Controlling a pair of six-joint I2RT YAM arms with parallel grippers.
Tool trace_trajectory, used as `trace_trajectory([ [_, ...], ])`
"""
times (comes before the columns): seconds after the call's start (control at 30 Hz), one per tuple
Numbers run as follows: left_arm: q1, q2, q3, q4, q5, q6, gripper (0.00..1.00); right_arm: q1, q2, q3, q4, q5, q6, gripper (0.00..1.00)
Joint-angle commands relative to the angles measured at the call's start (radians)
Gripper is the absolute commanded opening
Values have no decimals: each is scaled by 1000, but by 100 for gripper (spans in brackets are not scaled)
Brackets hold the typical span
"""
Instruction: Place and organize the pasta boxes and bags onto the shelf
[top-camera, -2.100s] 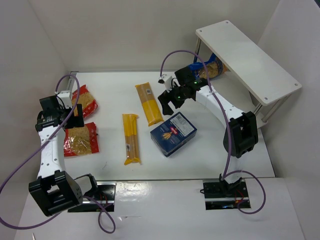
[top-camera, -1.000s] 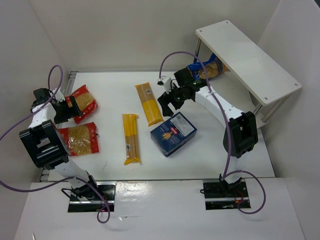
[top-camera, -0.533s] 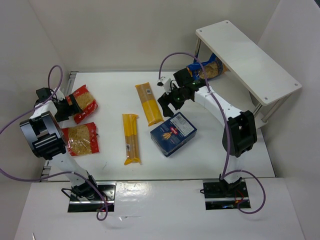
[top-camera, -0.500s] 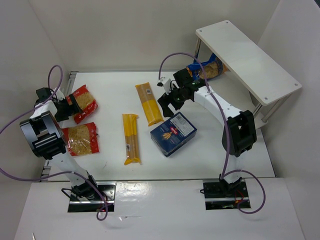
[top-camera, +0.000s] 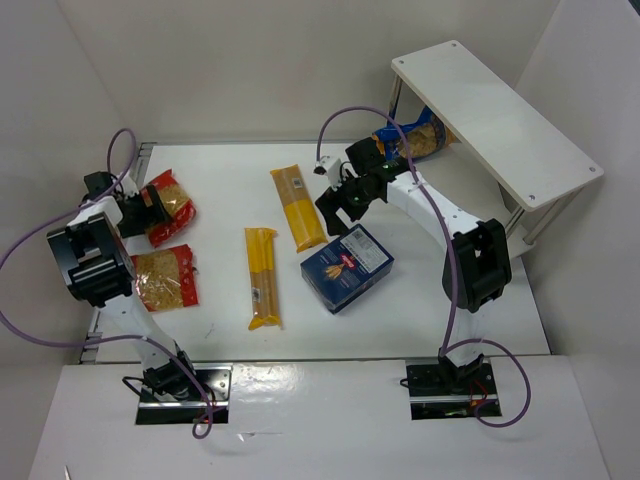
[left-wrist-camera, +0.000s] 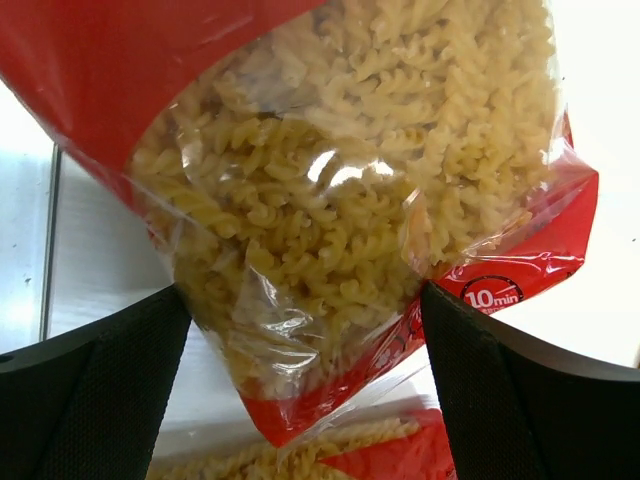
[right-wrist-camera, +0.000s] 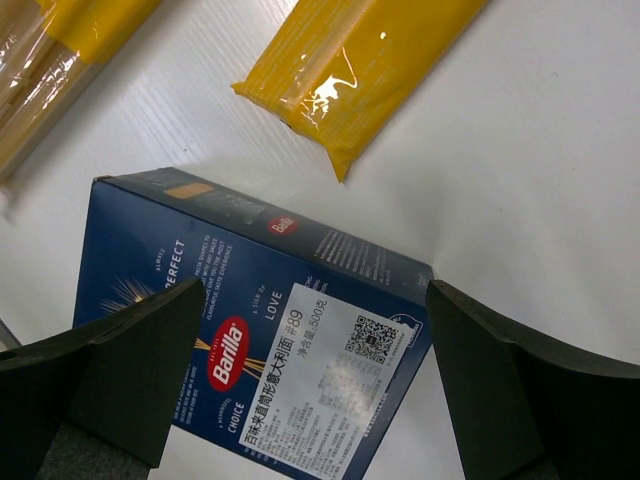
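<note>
- Your left gripper is open; its two black fingers stand wide apart, one at each side of the lower end of the upper red-edged bag; in the left wrist view the finger at the left edge seems to touch the film, but I cannot tell if it presses.
- This bag is full of spiral pasta; it lies at the far left of the table, close to the side wall.
- The lower red-edged bag lies just beside it, on the near side; one corner of it shows at the bottom of the left wrist view.
- Your right gripper is open too, with nothing between its fingers; it hangs above the far corner of the blue carton, over the gap between this carton and the far spaghetti pack.
- The blue carton lies flat near the middle of the table, turned at an angle to the table edges; the face with the red logo and a white label is up.
- The near end of the far spaghetti pack is near the carton but apart from it; the table shows between them.
- The near spaghetti pack lies to the left of the carton, apart from it and from the other pack.
- The shelf stands at the far right; the blue-edged bag lies under its top board, and only one end of the bag shows.
</note>
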Motion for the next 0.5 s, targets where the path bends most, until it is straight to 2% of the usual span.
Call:
trace_trajectory([
  [0.0,-20,34,45,51,-5,-19,99,10,5,41,-15,4,-18,99],
  [0.13,-41,81,71,42,-14,-19,94,10,5,52,-25,13,-18,99],
  [0.2,-41,92,71,42,-14,-19,81,10,5,52,-34,13,-18,99],
  [0.27,-63,118,84,30,15,7,63,10,5,52,-34,13,-18,99],
  [0.3,-63,118,96,13,15,7,30,10,5,52,-34,13,-18,99],
  [0.33,-76,118,96,-1,6,7,16,10,5,52,-34,13,-18,99],
  [0.4,-99,101,105,-31,41,34,0,10,5,61,-34,13,-18,99],
  [0.47,-113,52,105,-50,81,66,0,10,5,61,-34,1,-18,99],
])
